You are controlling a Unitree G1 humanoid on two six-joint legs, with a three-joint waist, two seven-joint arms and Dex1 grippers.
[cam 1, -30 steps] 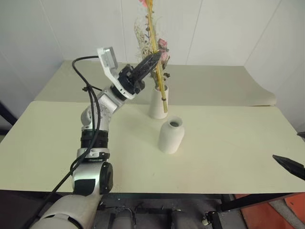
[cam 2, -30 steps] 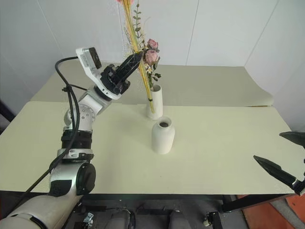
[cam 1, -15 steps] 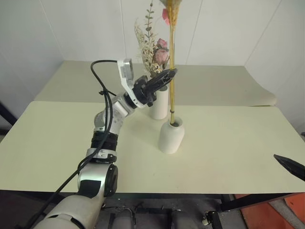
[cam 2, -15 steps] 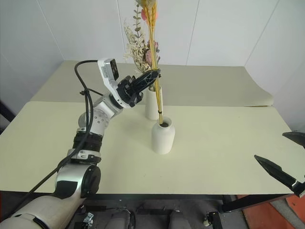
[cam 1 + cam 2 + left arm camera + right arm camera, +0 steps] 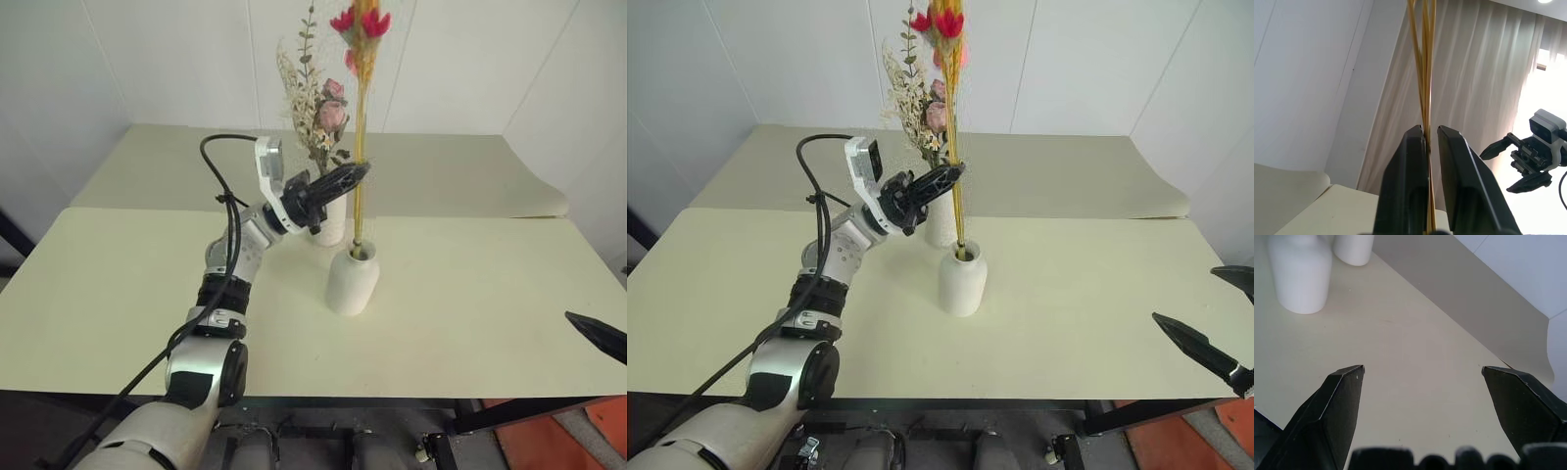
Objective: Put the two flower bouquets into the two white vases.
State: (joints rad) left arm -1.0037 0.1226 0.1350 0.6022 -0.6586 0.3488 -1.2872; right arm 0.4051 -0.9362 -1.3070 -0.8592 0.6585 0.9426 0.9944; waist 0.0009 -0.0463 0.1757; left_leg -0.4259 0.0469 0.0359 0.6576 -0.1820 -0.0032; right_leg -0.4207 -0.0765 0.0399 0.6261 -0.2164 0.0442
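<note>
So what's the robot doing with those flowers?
It's putting flowers into vases. Its left tool has the slim yellow bunch with red blooms between its fingers, and the stems' bottom ends sit in the mouth of the short round vase. The rose bouquet already stands in the tall vase behind. The right tool waits open above the table, holding nothing.

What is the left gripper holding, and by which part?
The left gripper holds the slim bunch of yellow stems with red blooms mid-stem, its lower end in the shorter rounded white vase.
</note>
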